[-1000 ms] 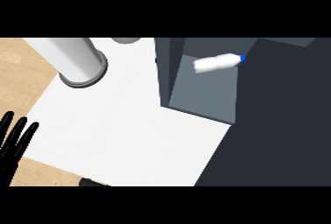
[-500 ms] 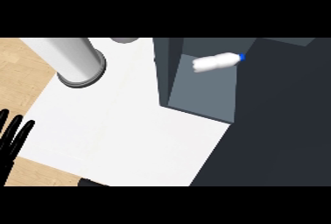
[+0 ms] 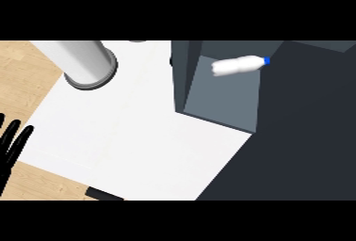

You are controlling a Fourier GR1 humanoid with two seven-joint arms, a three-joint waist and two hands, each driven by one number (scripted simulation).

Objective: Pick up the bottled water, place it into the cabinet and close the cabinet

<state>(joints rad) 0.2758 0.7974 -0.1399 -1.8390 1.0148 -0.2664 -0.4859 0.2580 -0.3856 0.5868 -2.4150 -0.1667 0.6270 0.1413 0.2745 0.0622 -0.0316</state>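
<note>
The bottled water (image 3: 238,65), white with a blue cap, lies on its side inside the open dark cabinet (image 3: 222,99) at the upper right. The cap points right, toward the cabinet's dark door panel (image 3: 306,136), which fills the right side of the view. My left hand (image 3: 12,146) shows at the left edge with straight fingers pointing up, resting and holding nothing. The right hand does not show.
A tall grey cylinder (image 3: 87,61) stands on the white counter top (image 3: 132,136) at the upper left. Light wooden flooring (image 3: 21,75) lies beyond the counter's left edge. A small dark object (image 3: 104,194) sits at the counter's lower edge.
The view has drifted slightly, so the cylinder and cabinet sit a little higher and the left hand further out at the edge. The bottle stays in the cabinet.
</note>
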